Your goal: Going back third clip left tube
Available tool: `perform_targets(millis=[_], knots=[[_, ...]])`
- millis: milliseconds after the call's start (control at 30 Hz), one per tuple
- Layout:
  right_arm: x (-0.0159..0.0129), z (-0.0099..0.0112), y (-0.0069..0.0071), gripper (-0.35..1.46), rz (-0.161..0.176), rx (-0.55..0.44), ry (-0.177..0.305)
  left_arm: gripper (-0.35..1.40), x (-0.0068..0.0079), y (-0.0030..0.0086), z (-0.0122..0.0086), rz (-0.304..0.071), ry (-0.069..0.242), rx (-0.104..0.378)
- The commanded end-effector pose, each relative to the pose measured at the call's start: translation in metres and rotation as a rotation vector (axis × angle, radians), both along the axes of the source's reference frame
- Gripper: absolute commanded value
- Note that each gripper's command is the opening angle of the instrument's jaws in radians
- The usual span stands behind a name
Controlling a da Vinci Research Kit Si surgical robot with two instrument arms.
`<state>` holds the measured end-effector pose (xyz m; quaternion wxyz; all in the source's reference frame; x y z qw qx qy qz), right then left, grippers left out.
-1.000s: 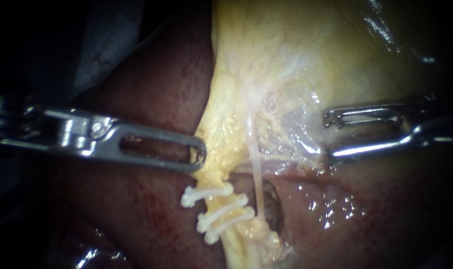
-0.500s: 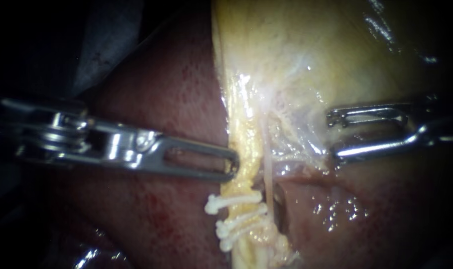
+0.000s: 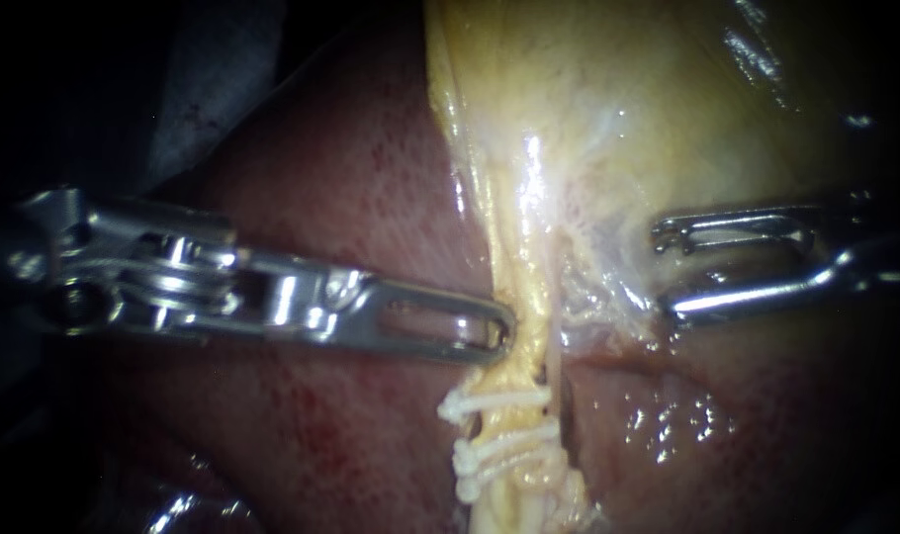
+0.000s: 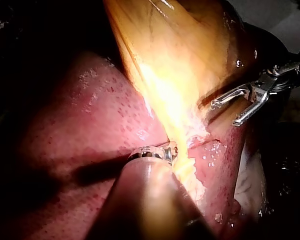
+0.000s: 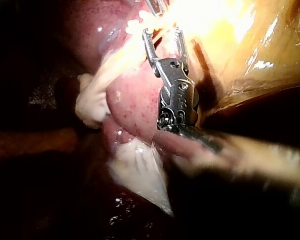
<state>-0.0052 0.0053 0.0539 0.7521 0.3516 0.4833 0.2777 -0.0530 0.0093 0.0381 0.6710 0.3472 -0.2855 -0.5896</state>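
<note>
Landmark: the stack of three white ribbed plastic clips (image 3: 497,435) crossing the glistening yellow left tube (image 3: 529,297). Just above the stack, my left instrument (image 3: 504,331), a slotted steel grasper, has its jaws closed on the tube's edge. I judge this is to hold the tube taut and lifted off the dark red mottled liver (image 3: 351,198), so the clips lie exposed. Up and well to the right of the stack, my right instrument (image 3: 665,272) holds its slim steel jaws parted and empty against the pale membrane (image 3: 608,287) under the yellow-green gallbladder (image 3: 668,99). With three clips seated, I read this as clearance for withdrawal.
</note>
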Motion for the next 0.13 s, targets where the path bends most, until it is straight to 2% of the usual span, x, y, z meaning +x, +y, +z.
perform_targets(millis=[33, 133], knots=[[0.0000, 0.0000, 0.0000, 0.44, 0.000, 0.000, 0.000, -0.35, 0.0000, 0.0000, -0.0001, 0.000, -0.001, 0.000], [0.0000, 0.0000, 0.0000, 0.44, 0.000, 0.001, 0.000, -0.35, 0.0001, 0.0000, -0.0001, 0.000, -0.002, 0.000]])
